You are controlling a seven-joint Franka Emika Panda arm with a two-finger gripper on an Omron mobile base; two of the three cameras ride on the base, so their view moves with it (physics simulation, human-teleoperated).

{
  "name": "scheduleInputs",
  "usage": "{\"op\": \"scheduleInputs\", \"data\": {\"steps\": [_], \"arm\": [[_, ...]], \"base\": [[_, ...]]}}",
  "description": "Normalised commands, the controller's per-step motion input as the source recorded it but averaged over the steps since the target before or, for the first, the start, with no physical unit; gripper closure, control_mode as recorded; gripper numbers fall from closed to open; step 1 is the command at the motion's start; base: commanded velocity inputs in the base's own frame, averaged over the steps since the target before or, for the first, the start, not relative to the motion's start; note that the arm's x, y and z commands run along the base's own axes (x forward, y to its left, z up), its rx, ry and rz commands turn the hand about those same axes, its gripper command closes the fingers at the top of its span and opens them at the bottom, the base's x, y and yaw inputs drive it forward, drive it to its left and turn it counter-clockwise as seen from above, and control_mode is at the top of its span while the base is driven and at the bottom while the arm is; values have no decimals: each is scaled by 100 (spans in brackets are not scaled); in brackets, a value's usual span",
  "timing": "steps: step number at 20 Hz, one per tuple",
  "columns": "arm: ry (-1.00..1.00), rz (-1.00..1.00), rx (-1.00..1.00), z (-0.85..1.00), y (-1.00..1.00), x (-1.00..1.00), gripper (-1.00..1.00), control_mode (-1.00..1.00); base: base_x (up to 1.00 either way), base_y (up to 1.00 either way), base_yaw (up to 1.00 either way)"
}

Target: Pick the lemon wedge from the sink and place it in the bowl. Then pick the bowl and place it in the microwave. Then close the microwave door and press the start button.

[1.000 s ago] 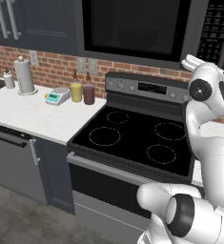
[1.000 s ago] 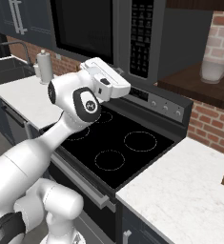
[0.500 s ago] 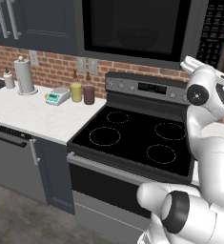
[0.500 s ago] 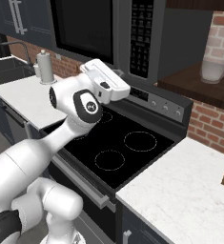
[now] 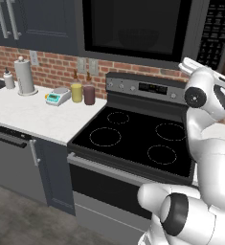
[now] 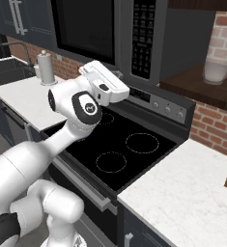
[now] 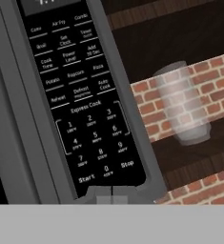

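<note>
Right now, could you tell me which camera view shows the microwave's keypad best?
The hand view: the keypad is close and its labels are readable, Start at the bottom row just above the shut gripper. The right base view shows the keypad as a small dark strip; the left base view catches it at the top right corner.

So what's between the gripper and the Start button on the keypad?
Nothing. In the hand view the shut gripper sits just below the keypad, with bare black panel up to the Start button, slightly to its left.

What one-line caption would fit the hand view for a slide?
Shut gripper just below the Start key on the microwave keypad, a glass jar on the shelf beside it.
</note>
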Motion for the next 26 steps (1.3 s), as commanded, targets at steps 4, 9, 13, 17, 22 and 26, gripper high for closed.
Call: {"op": "scheduleInputs", "data": {"steps": [4, 9, 13, 17, 22, 26], "arm": [[0, 3, -2, 0, 17, 4, 100, -100], [4, 4, 0, 0, 1, 21, 100, -100], [6, 2, 0, 0, 0, 32, 100, -100], [4, 2, 0, 0, 0, 24, 100, -100], [0, 2, 1, 0, -2, 19, 100, -100], [0, 3, 4, 0, -13, 14, 100, -100]], "base": [[0, 0, 0], [0, 0, 0], [0, 0, 0], [0, 0, 0], [0, 0, 0], [0, 0, 0]]}}
